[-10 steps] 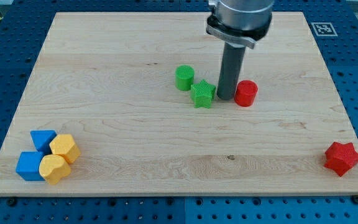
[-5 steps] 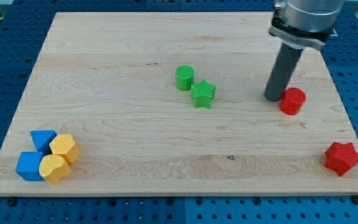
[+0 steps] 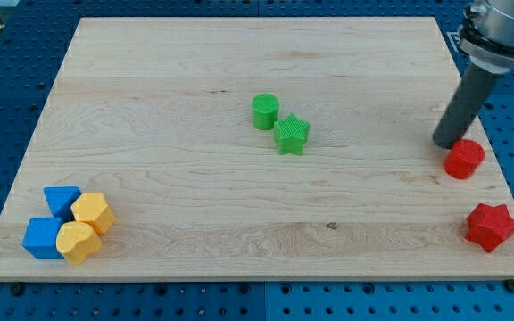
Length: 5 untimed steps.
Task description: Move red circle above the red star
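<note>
The red circle point(image 3: 464, 160) is a short red cylinder near the board's right edge. The red star point(image 3: 492, 226) lies below it and slightly to the right, near the board's bottom right corner, with a gap between them. My tip point(image 3: 445, 144) is the lower end of the dark rod; it touches the red circle on its upper left side.
A green circle point(image 3: 265, 111) and a green star point(image 3: 291, 135) sit together near the board's middle. Two blue blocks point(image 3: 52, 219) and two yellow blocks point(image 3: 85, 226) cluster at the bottom left. The wooden board's point(image 3: 194, 196) right edge runs close to the red circle.
My tip has slid to the right across the board, pushing the red circle from beside the green star to near the right edge, above the red star. Other blocks have not moved.
</note>
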### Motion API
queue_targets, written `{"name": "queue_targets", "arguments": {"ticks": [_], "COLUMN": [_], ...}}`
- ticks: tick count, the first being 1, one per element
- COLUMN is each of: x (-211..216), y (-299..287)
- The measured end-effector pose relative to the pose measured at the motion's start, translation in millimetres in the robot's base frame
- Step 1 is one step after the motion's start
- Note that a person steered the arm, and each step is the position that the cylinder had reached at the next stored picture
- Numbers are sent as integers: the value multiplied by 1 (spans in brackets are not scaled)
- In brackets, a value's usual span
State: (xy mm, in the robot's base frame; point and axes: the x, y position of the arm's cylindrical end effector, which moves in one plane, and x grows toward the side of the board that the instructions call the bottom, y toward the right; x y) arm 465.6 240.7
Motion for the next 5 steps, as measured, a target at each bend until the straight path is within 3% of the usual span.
{"name": "queue_targets", "arguments": {"ticks": [1, 2, 4, 5], "x": [11, -29, 21, 25], "y": [2, 5, 17, 17]}}
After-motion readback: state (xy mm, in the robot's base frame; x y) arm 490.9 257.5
